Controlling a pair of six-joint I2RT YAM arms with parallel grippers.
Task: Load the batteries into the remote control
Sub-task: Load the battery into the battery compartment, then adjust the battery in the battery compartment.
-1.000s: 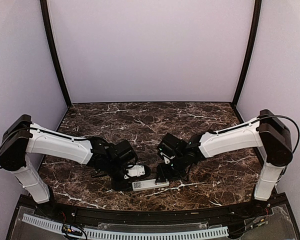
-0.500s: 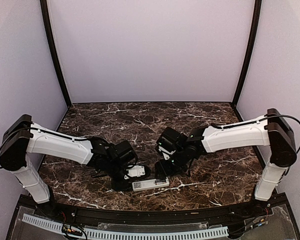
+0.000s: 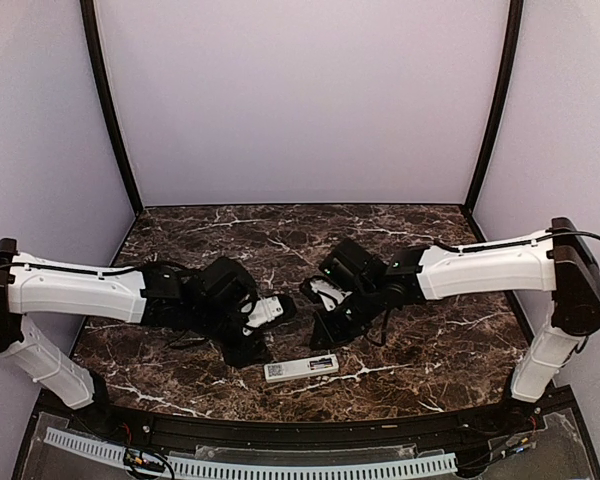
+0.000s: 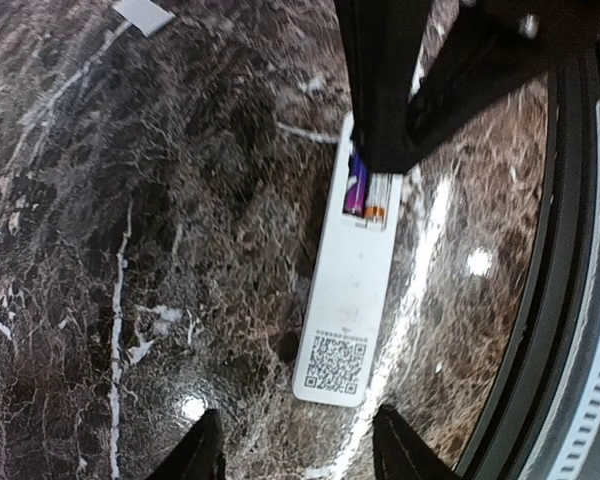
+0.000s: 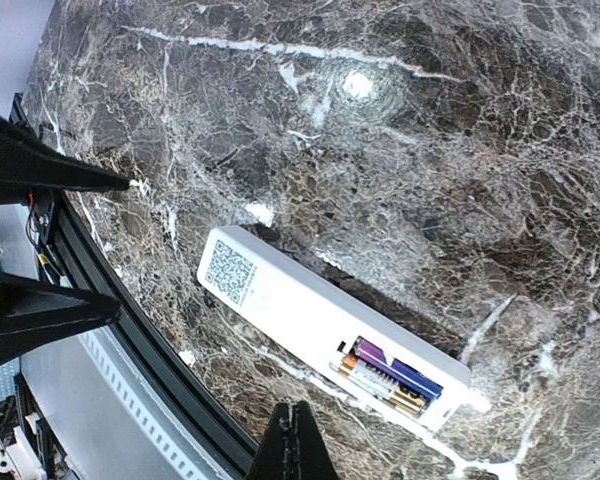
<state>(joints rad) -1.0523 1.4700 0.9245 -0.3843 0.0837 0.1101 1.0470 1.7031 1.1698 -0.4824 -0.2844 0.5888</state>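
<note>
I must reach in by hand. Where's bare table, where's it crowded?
Bare: table along the back wall, and right of the remote control toward the right arm's base. Crowded: near centre, left end effector and right end effector above it.

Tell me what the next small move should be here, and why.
Probably send the open left gripper back down to the remote control's QR-code end: the remote control lies back up on the table, its batteries seated but uncovered.
</note>
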